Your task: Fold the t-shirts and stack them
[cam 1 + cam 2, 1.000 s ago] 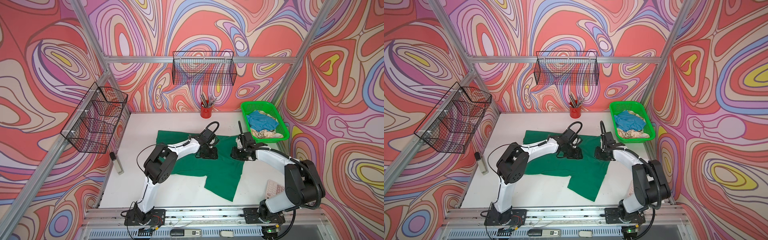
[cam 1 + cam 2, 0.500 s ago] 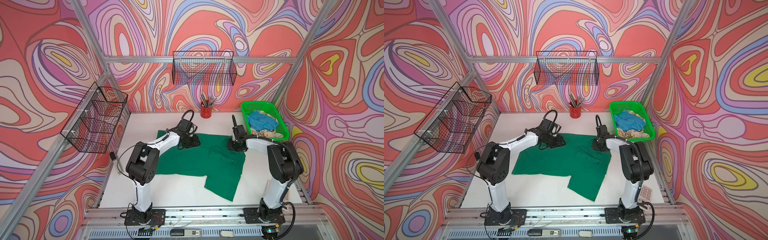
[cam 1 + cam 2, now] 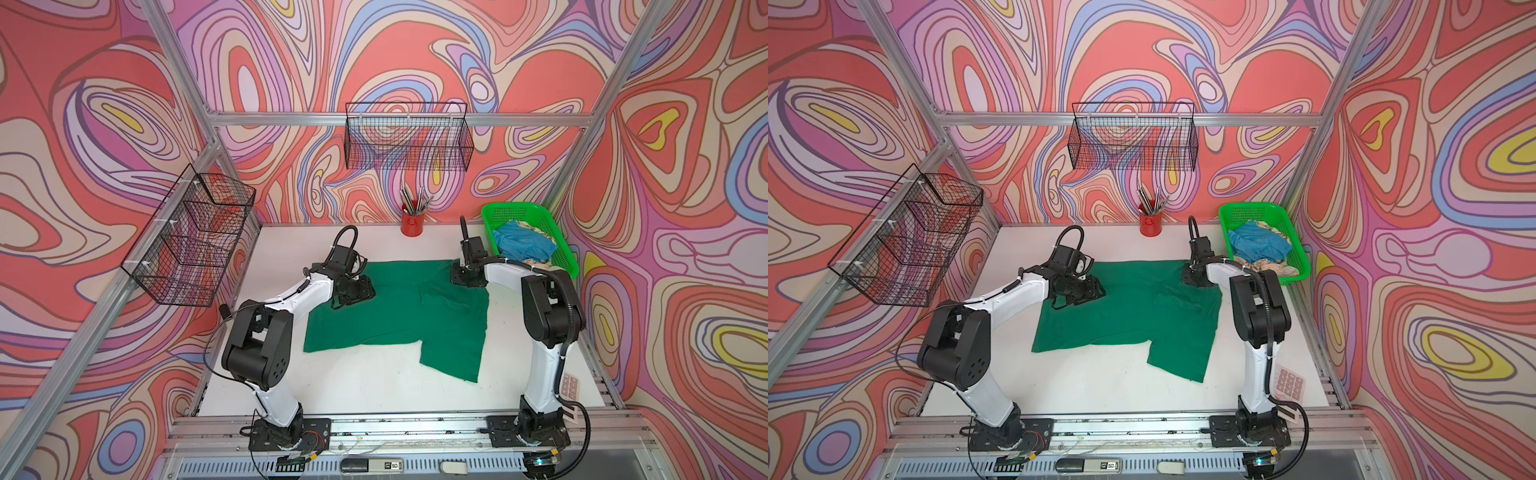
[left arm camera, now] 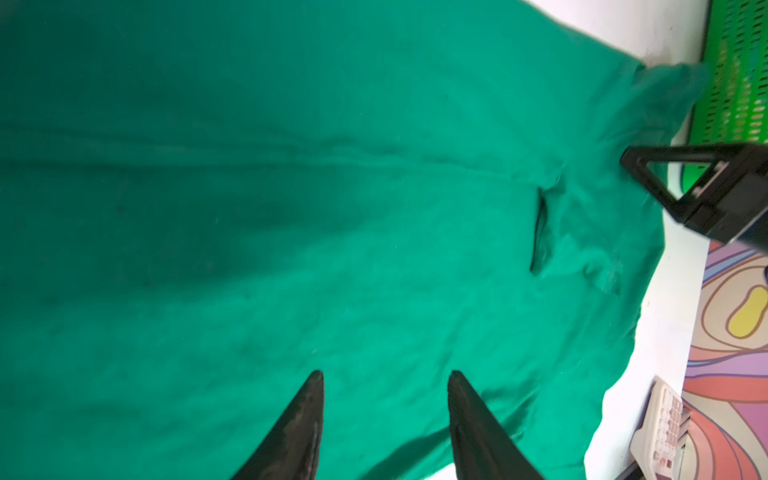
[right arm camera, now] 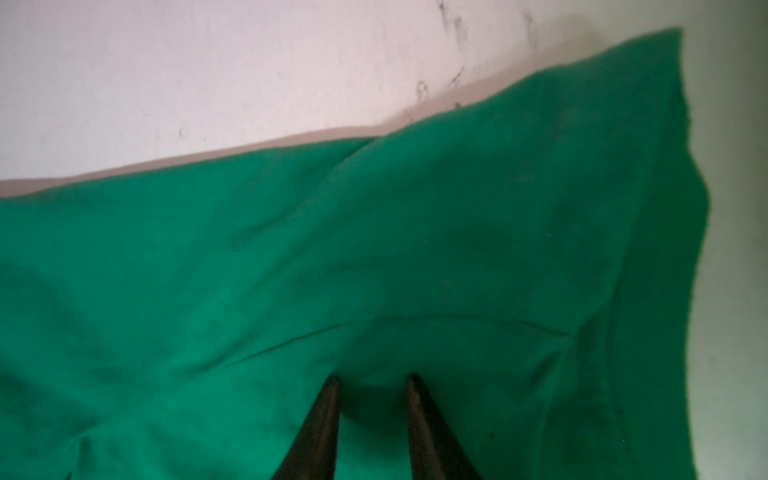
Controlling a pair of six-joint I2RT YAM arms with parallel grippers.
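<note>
A dark green t-shirt lies spread on the white table, one sleeve pointing toward the front; it shows in both top views. My left gripper hovers over the shirt's far left part, jaws open, only flat cloth beneath. At the shirt's far right corner, my right gripper has its tips down on the cloth, jaws a little apart and gripping nothing. A light blue t-shirt and a cream patterned one lie crumpled in the basket.
The bright green mesh basket stands at the back right, close to my right arm. A red cup of pens is at the back wall. Black wire baskets hang on the walls. A pink keypad lies at the front right.
Both grippers moved from the shirt's middle out toward its far edge, left going left and right going back. The shirt's upper part now lies spread flatter. The right jaws have stayed slightly open.
</note>
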